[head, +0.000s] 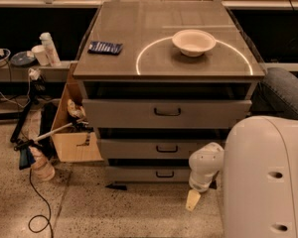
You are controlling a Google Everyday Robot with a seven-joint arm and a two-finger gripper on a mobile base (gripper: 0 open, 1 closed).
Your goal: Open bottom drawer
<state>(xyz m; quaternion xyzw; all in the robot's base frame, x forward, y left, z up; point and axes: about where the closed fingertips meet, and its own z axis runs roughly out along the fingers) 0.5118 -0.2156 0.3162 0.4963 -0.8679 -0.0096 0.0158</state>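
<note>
Bottom drawer (134,174): the lowest of three grey fronts in the cabinet (139,29), just above the floor (114,212). It is low and narrow, with a small black loop handle (165,174) at its centre. It appears closed, though the shadow above it leaves this uncertain. The gripper (192,200) hangs near floor level, to the right of the handle and apart from it, probably lowered to match the handle's height. Whether it is open or closed cannot be told. A bowl (193,42) rests on the cabinet top.
</note>
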